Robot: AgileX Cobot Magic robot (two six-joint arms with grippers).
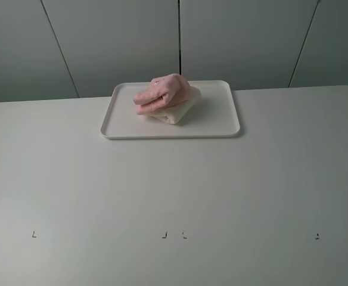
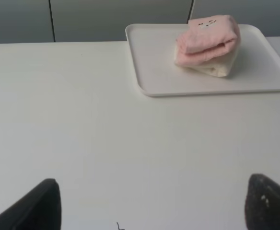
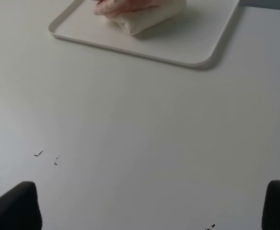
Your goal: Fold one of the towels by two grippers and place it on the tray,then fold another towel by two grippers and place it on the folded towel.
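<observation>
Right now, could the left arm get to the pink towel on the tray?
Probably yes. The left gripper is open and empty, and only bare table lies between it and the pink towel atop the cream towel.

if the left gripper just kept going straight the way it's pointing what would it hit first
Mostly bare table lies ahead of the open left gripper. Straight on, it would likely meet the tray near its corner first; the pink towel lies further off to one side. Depth is uncertain.
</observation>
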